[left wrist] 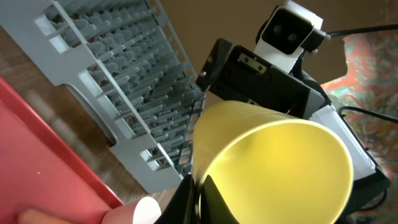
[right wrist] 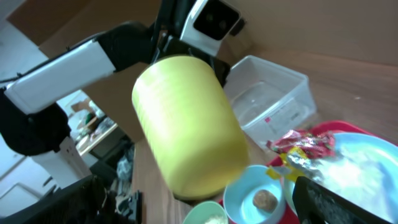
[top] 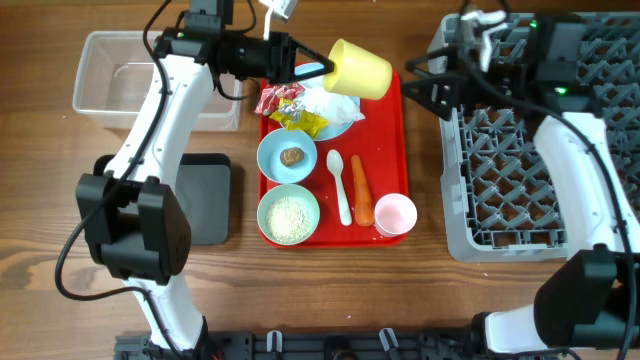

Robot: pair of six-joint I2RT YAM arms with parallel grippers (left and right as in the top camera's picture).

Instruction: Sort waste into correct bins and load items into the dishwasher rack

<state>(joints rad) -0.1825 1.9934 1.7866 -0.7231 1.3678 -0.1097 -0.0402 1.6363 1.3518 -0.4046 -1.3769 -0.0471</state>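
Observation:
My left gripper (top: 322, 70) is shut on the rim of the yellow cup (top: 360, 68), one finger inside and one outside, and holds it tilted above the back of the red tray. The left wrist view shows the cup (left wrist: 273, 168) pinched at its lip, mouth toward the camera. My right gripper (top: 415, 82) stands open just right of the cup, at the left edge of the grey dishwasher rack (top: 530, 150). In the right wrist view the cup (right wrist: 189, 124) hangs in front of the wide open fingers (right wrist: 342, 199), untouched by them.
The red tray (top: 395, 130) carries a blue plate (top: 345, 115) with red and yellow wrappers (top: 285, 105), a bowl with a brown lump (top: 287, 156), a bowl of rice (top: 288, 213), a white spoon (top: 340, 185), a carrot (top: 361, 188) and a pink cup (top: 394, 213). A clear tub (top: 120, 85) and a black tray (top: 205, 195) sit at left.

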